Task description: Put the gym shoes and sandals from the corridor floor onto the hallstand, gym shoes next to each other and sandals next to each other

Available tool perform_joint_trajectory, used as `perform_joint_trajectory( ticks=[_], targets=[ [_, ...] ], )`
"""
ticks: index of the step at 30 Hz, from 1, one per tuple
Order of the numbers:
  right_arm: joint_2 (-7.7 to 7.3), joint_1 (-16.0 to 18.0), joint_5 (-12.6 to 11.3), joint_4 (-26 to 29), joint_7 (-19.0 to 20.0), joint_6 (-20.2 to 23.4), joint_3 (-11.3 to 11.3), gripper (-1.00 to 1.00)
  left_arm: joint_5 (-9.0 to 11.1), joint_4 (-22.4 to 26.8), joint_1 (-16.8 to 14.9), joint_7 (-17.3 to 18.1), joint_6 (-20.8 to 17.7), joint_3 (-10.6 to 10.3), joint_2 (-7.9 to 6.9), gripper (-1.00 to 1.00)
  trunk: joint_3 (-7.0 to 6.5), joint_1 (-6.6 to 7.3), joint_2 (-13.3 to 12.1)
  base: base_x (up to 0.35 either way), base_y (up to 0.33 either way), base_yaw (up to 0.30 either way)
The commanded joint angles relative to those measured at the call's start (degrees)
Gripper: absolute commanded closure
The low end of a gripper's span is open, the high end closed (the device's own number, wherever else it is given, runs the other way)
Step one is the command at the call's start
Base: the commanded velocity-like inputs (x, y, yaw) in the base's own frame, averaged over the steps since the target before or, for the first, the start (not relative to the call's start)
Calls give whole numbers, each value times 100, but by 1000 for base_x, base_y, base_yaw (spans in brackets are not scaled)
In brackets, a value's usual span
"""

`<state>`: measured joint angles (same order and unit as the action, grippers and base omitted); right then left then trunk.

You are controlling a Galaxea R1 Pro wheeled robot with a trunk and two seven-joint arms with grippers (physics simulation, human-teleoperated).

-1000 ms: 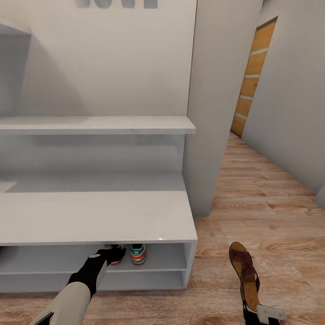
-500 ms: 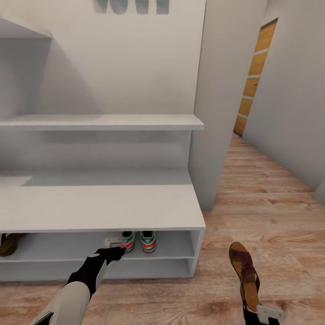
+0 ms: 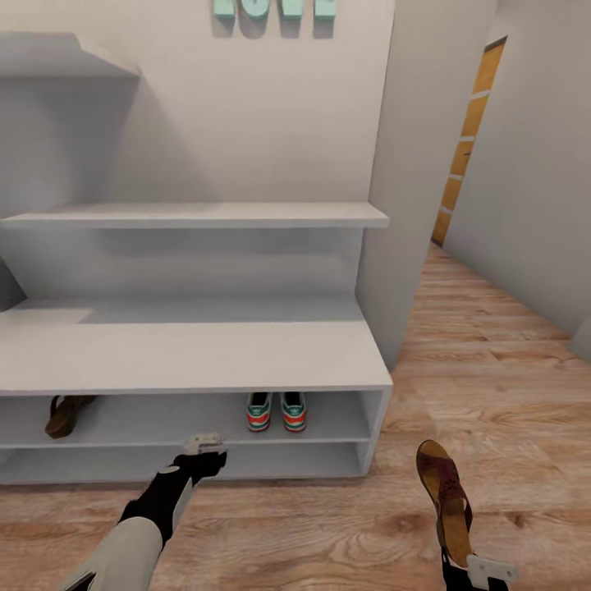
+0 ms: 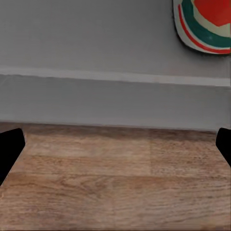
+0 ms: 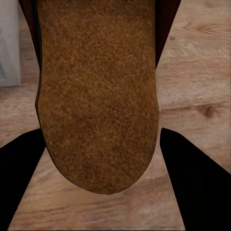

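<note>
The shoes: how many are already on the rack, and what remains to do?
Done: both gym shoes stand side by side on the hallstand shelf; one sandal lies there too. In hand: the right gripper holds the second sandal. Left: place it beside the first.

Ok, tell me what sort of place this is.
Most likely a home entrance corridor: a pale grey hallstand with gym shoes and a sandal on its shelf, wood-plank floor running on to a wooden door, and decorative letters on the wall.

Two gym shoes (image 3: 276, 411) sit side by side on the hallstand (image 3: 197, 355) shelf, one sandal (image 3: 66, 413) far along it.
</note>
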<state>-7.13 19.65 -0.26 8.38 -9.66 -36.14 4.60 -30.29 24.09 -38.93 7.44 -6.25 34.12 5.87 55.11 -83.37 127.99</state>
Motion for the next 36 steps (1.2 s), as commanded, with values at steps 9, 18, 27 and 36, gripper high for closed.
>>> perform_joint_trajectory(
  ticks=[9, 18, 27, 36],
  targets=[
    [1, 4, 3, -3, 16, -24, 32, 100, -8, 51, 807, 195, 1032, 92, -188, -100, 5, 4, 2, -252, 221, 0],
    [-7, 4, 14, -19, 11, -33, 28, 100, 538, 15, 1753, 1146, 1987, 94, -750, -100, 5, 4, 2, -172, 257, 0],
    [-8, 5, 21, -21, 33, -33, 23, 100, 1973, 35, 2495, 3112, 2450, 94, -1604, -100, 5, 4, 2, -10, 304, 0],
    [10, 4, 9, -13, 22, -33, 15, 100, 2269, -24, 2583, 3532, 2491, 86, -1721, -100, 5, 4, 2, 0, 321, 0]
  ],
)
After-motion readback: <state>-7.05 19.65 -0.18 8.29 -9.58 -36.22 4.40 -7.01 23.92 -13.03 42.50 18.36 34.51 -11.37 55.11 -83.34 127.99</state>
